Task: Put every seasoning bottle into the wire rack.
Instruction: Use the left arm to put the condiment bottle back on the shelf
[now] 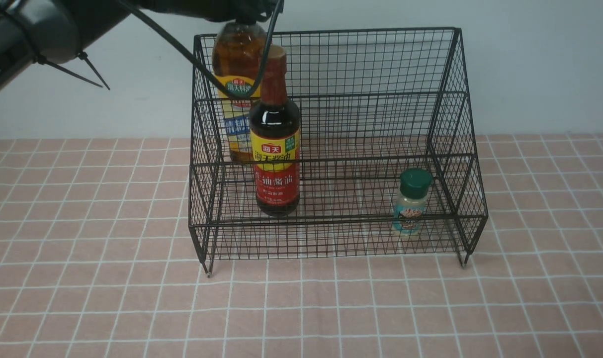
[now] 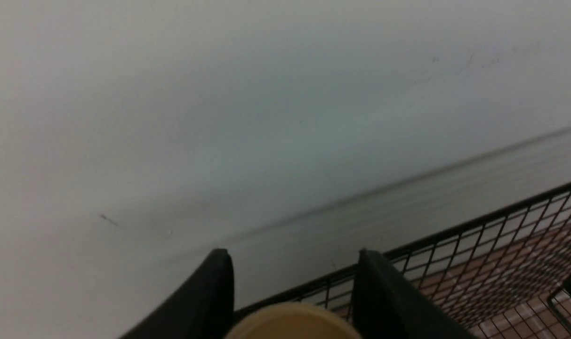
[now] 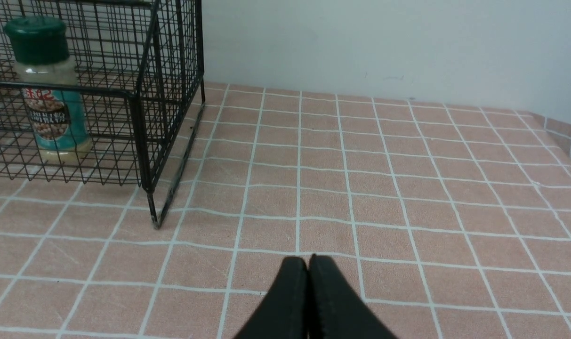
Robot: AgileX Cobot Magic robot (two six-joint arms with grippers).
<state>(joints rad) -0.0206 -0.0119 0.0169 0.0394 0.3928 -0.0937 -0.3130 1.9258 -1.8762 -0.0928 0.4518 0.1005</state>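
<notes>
The black wire rack (image 1: 366, 149) fills the centre of the front view, standing on the table (image 1: 107, 298), which is covered by a pink cloth with a white grid. At the upper left of that frame the left arm reaches in from the corner, and its fingers (image 2: 210, 292) sit on either side of the gold cap (image 2: 292, 322) of the amber bottle (image 1: 236, 89). In the left wrist view the two black fingers flank the cap closely, grasping it at the top. The amber bottle hangs upright from the left gripper at the back left of the rack, not yet set down.

Directly in front of it, on the lower tier left of centre, stands the soy-sauce bottle (image 1: 275, 144), upright, its red and yellow label facing the camera. The green-capped shaker jar (image 1: 410, 201) stands upright on the lower tier at the right of the rack, well apart from both bottles; the right wrist view shows it (image 3: 47, 89) behind the mesh at upper left.

The right gripper (image 3: 308, 268) appears at the bottom centre of its own view, fingers pressed together with nothing between them, above bare table beside the rack.
</notes>
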